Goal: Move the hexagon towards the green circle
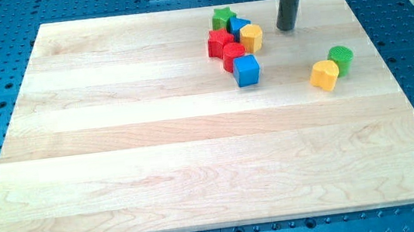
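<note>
Hexagon (251, 37) is yellow, with flat sides and a flat top. It sits on the wooden surface (193, 133) near the view's top, at the right edge of a clump of blocks. A blue block (239, 26), partly hidden, touches it on the left. Left of the hexagon are a green star (222, 17) and a red block (220, 43). Just below the hexagon lie another red block (233, 56) and a blue cube (247, 70).

My tip (287, 28) stands to the right of the hexagon, near it but not touching. It is a plain dark rod with no jaws.

Well to the right of the hexagon and lower down is the green circle (341, 59). A second yellow block (325, 75) touches the circle on its lower left.
</note>
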{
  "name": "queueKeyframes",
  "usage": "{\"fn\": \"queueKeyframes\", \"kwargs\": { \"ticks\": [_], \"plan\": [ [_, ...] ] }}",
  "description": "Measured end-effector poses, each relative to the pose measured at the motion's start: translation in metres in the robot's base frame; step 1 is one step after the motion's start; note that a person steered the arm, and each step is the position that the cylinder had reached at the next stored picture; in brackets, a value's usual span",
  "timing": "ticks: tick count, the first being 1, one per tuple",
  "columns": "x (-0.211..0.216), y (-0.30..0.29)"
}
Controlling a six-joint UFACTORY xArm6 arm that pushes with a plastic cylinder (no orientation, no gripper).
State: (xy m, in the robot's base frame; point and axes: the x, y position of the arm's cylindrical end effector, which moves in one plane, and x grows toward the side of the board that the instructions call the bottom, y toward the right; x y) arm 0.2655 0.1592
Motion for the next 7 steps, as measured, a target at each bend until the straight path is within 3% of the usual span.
{"fn": "queueKeyframes", "kwargs": {
  "ticks": [3,4,5,6,7],
  "plan": [
    [0.0,-0.105],
    [0.057,-0.079],
    [0.087,-0.036],
    [0.063,-0.084],
    [0.041,-0.086]
  ]
}}
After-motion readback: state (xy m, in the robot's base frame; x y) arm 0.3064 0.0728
